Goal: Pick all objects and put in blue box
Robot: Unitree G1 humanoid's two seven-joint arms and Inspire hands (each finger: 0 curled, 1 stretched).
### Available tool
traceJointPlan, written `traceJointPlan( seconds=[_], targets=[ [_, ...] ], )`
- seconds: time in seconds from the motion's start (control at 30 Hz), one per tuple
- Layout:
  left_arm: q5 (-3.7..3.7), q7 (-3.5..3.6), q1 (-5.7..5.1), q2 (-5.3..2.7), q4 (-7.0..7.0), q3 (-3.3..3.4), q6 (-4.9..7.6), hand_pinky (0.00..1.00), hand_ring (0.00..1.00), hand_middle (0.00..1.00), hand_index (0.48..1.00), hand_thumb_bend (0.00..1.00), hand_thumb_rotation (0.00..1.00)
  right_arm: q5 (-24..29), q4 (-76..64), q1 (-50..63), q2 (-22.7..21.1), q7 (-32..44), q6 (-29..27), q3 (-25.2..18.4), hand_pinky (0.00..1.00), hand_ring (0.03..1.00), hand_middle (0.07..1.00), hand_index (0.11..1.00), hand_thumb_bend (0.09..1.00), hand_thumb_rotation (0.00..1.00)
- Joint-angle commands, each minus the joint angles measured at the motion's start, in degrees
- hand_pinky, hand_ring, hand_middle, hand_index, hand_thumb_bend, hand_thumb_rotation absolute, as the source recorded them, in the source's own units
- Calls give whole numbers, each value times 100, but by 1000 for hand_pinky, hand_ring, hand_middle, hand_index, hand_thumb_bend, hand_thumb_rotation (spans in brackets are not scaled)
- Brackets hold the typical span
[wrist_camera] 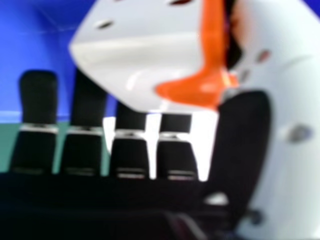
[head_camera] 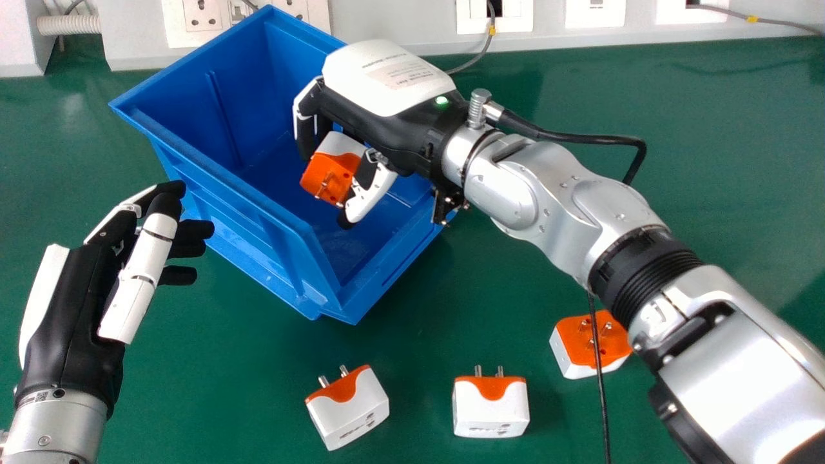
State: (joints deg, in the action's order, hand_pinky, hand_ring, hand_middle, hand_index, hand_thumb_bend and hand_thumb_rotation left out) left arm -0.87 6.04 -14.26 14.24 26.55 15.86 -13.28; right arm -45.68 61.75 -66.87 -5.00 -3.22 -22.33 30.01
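Over the blue box (head_camera: 225, 96), right robot hand (head_camera: 387, 129) has an adapter

So the orange-and-white adapter (head_camera: 332, 174) is pinched between thumb and fingers. Left robot hand (head_camera: 77, 303) is just open beside the box. On the green worktop (head_camera: 225, 386): one white-and-orange adapter (head_camera: 354, 412), another adapter (head_camera: 491, 412), plus a third adapter (head_camera: 570, 345) with a thin cable (head_camera: 601, 374) crossing it.

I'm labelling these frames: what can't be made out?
Head view: part of the inside of the blue box, behind the right hand.
Head view: a strip of the rightmost plug adapter, behind the black cable.
Right hand view: part of the held plug adapter, cut off by the edge.
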Motion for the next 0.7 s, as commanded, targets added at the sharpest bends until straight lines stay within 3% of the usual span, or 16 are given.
traceJointPlan(
  seconds=[0.0,0.17,0.4,0.67],
  targets=[
    [68,-76,-61,-58,253,-46,12,639,702,691,820,526,886,-134,191,-457,214,-321,212,154,318,408,520,491,504,0],
    [119,-88,-108,-84,276,-70,42,636,699,688,820,529,887,-310,591,-719,493,-587,604,416,322,409,524,486,505,0],
    [72,-83,-260,-147,332,-49,151,633,698,686,816,527,887,-381,840,-823,750,-916,789,602,324,416,525,490,502,0],
    [22,-134,-368,-323,370,-38,290,633,700,688,815,510,889,-408,1080,-849,844,-1355,713,772,340,432,531,467,499,0]
  ],
)
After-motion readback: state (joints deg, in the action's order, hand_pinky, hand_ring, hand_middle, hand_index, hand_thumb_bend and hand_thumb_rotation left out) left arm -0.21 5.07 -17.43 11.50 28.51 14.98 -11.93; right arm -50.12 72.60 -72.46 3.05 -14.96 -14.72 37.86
